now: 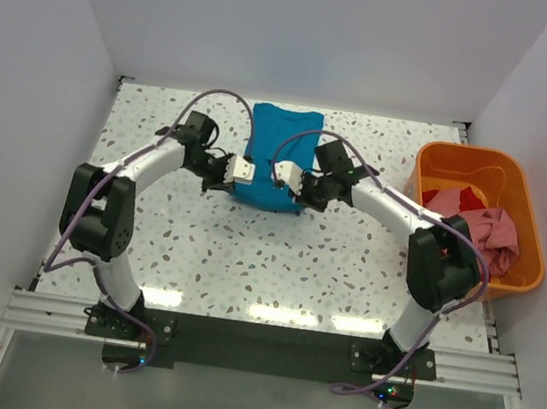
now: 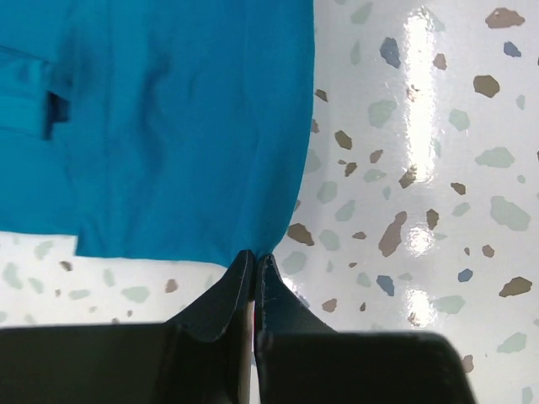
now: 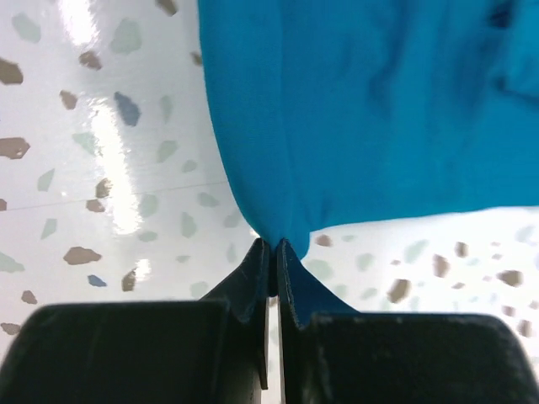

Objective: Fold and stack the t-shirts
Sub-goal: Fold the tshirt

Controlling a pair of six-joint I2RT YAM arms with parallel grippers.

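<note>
Far left: left gripper [image 2: 254, 257], squeezed tight on a corner of the blue t-shirt [image 1: 281, 145]. Mid table [image 1: 345, 274], toward the back: that t-shirt, its near edge held up off the table. Next: right gripper [image 3: 274, 246], squeezed tight on another corner. Far right: pink and red t-shirts [image 1: 487, 233], piled in the orange tub [image 1: 466, 161].

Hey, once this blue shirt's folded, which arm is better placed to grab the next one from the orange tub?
Right. The orange tub holding the pink and red shirts sits by the right arm, far from the left one. For now the right gripper and left gripper each pinch the teal shirt.
</note>
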